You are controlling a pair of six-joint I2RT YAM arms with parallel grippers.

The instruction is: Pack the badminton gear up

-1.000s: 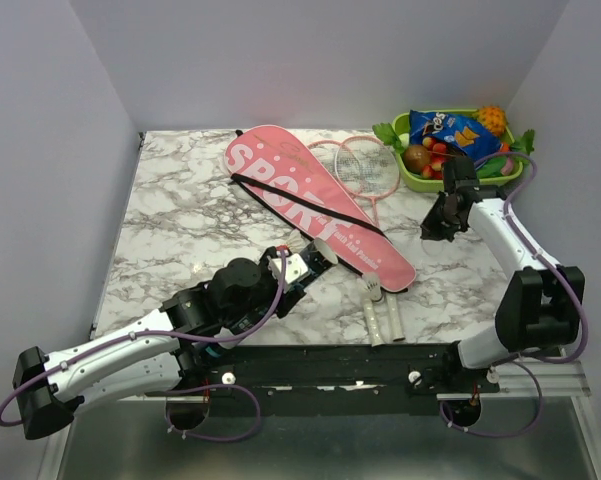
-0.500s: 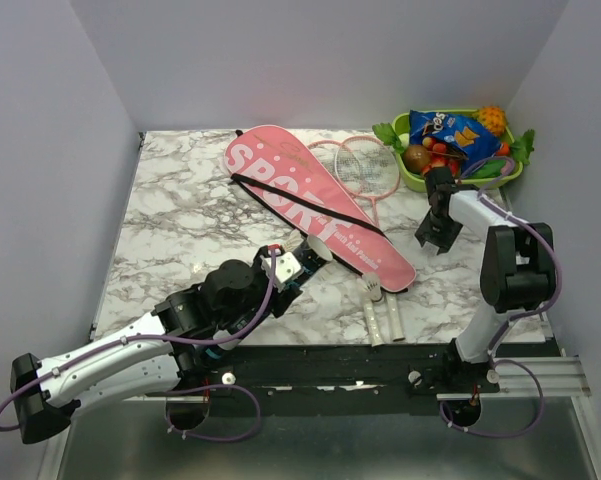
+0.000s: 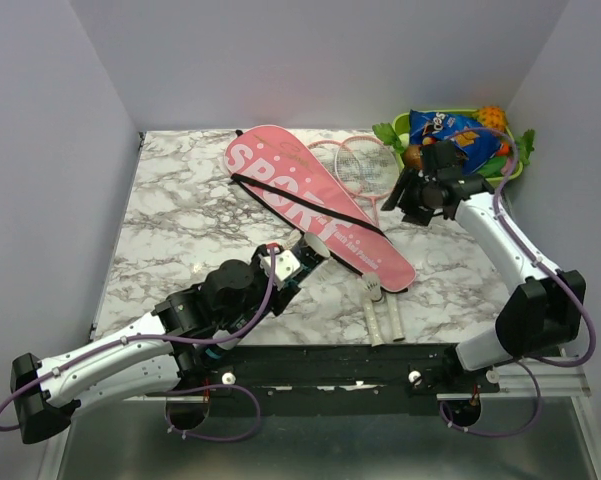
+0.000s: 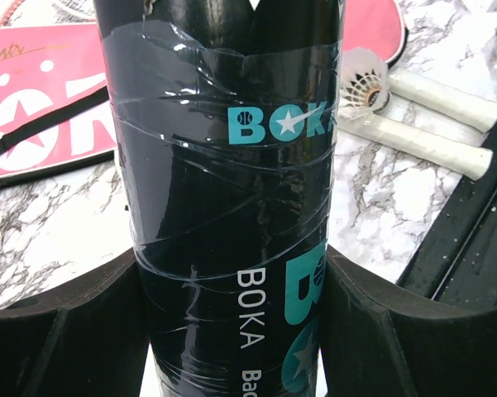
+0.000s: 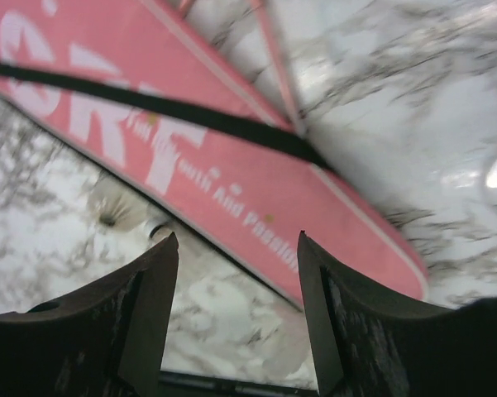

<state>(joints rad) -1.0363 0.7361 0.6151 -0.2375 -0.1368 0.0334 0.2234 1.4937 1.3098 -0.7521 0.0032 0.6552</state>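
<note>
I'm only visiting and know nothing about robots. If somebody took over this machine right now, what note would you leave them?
Left gripper: shut on the dark tube, beside the pink bag.
Right gripper: open and empty, over the pink bag.
The bag lies flat on the table. Two rackets lie partly under it, with their handles toward the front edge. One shuttlecock sits by the handles.
Done: tube picked up.
Left: nothing appears to be in the bag yet; rackets, shuttlecock and tube all need packing.
</note>
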